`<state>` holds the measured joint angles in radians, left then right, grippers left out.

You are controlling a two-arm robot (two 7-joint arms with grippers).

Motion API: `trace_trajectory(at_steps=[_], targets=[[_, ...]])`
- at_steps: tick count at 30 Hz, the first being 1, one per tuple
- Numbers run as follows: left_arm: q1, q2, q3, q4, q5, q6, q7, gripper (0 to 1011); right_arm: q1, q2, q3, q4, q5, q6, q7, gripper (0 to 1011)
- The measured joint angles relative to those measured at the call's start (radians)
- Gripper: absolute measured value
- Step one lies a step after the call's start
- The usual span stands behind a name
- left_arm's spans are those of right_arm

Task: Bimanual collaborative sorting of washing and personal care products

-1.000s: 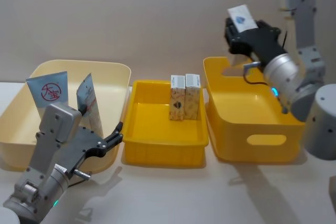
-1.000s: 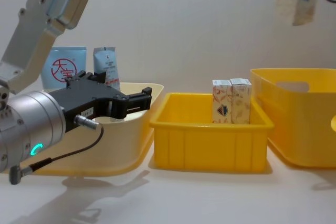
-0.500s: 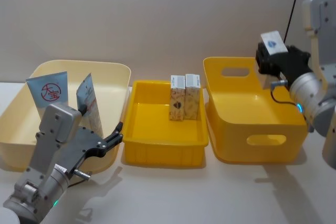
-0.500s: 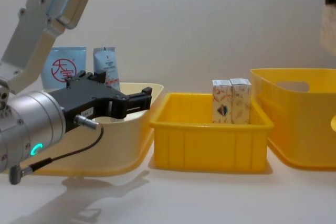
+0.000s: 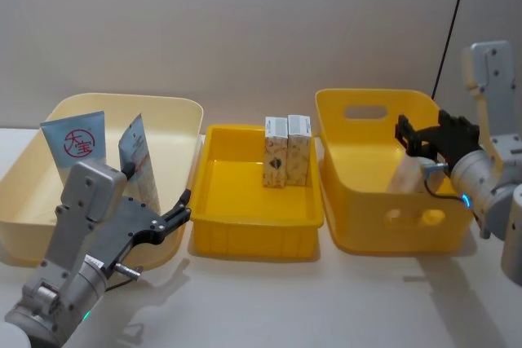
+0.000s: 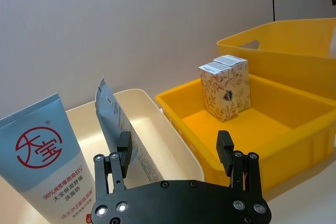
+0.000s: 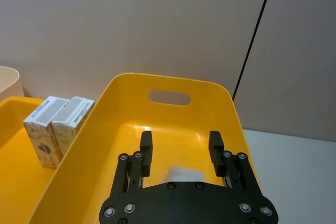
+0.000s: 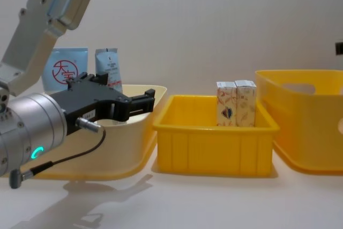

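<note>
The black two-fingered left gripper point(image 5: 185, 206) hangs low at the near left. It points right and slightly away, with its jaws apart. The silver-grey left arm point(image 5: 77, 230) slants up behind it from the near left corner (a small teal light glows low on the wrist). The black right gripper point(image 5: 404, 137) is held at the right and higher up. It points left and tilts downward, jaws spread wide, on the silver-grey right arm point(image 5: 488, 178).
</note>
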<state>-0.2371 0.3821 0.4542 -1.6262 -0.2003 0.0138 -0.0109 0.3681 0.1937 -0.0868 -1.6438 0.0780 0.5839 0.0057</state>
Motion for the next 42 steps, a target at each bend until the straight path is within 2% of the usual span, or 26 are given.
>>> trace_trajectory(at_steps=[5, 6, 7, 13, 34, 42], targets=[[0.0, 0.0, 0.0, 0.0, 0.0, 0.0, 0.0, 1003, -0.005, 0.001, 0.002, 0.009, -0.001, 0.006, 0.003, 787], [0.0, 0.0, 0.0, 0.0, 0.0, 0.0, 0.0, 1003, -0.006, 0.001, 0.003, 0.012, -0.001, 0.007, 0.003, 843], [0.0, 0.0, 0.0, 0.0, 0.0, 0.0, 0.0, 1003, -0.006, 0.001, 0.003, 0.012, -0.001, 0.007, 0.003, 843], [0.0, 0.0, 0.0, 0.0, 0.0, 0.0, 0.0, 1003, -0.01, 0.002, 0.005, 0.021, -0.002, 0.012, 0.005, 998], [0.001, 0.002, -0.004, -0.007, 0.0, 0.001, -0.002, 1003, -0.014, 0.002, 0.007, 0.03, -0.003, 0.017, 0.006, 1001], [-0.003, 0.013, -0.007, -0.025, -0.014, 0.02, -0.042, 1004, -0.015, 0.002, 0.007, 0.031, -0.003, 0.018, 0.007, 1001]])
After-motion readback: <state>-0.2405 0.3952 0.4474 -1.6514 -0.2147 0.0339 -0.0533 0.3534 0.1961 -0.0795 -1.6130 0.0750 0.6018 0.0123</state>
